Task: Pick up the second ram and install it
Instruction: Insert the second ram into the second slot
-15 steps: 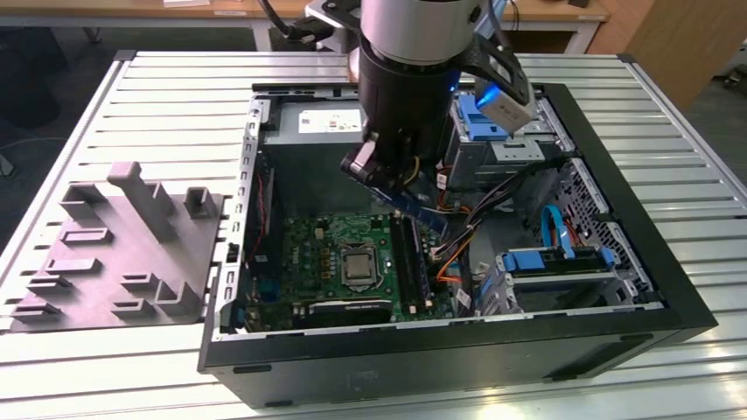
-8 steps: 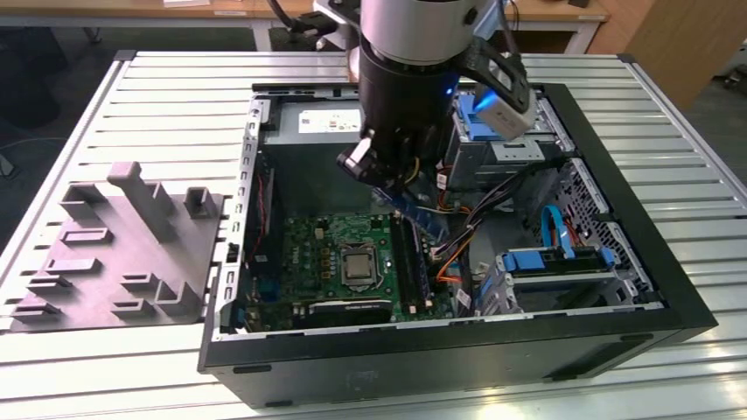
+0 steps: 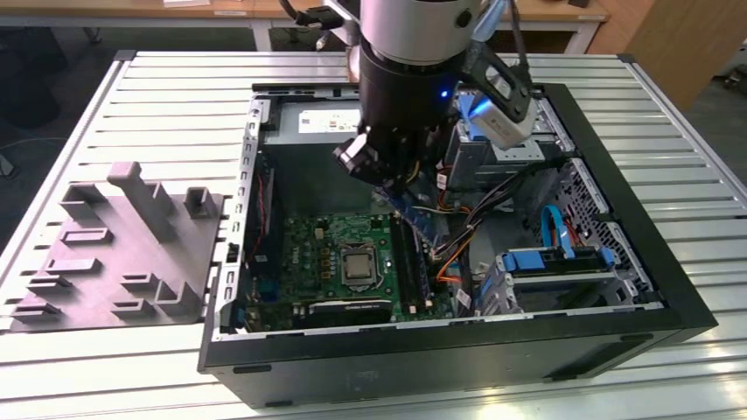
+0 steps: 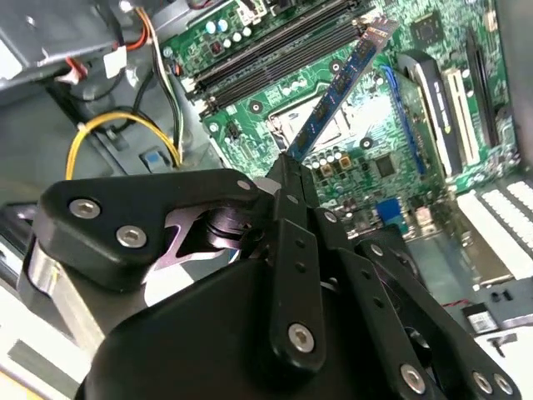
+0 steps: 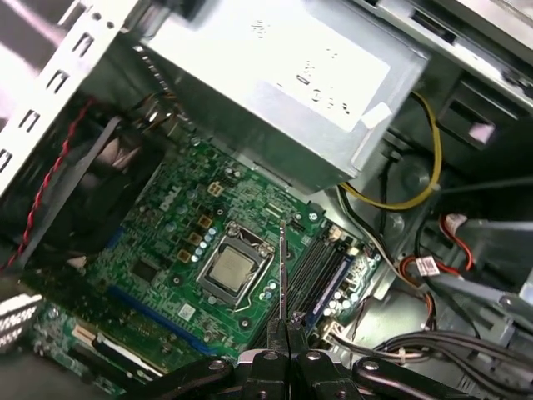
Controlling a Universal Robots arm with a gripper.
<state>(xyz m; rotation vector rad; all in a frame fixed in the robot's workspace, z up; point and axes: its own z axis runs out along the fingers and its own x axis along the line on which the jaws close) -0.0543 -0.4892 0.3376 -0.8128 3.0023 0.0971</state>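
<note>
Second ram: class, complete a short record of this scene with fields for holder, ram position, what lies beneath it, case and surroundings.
holder: gripper, shut on one end of the second ram
ram position: tilted over the motherboard, not seated in a slot
beneath: long black memory slots beside the processor socket
case: open computer case lying on a slatted table
surroundings: grey fixture block at the exterior view's left

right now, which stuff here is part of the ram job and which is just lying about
Job: second ram; end effector, shut on it; black memory slots.
Lying about: grey fixture block; blue cable; power supply.
</note>
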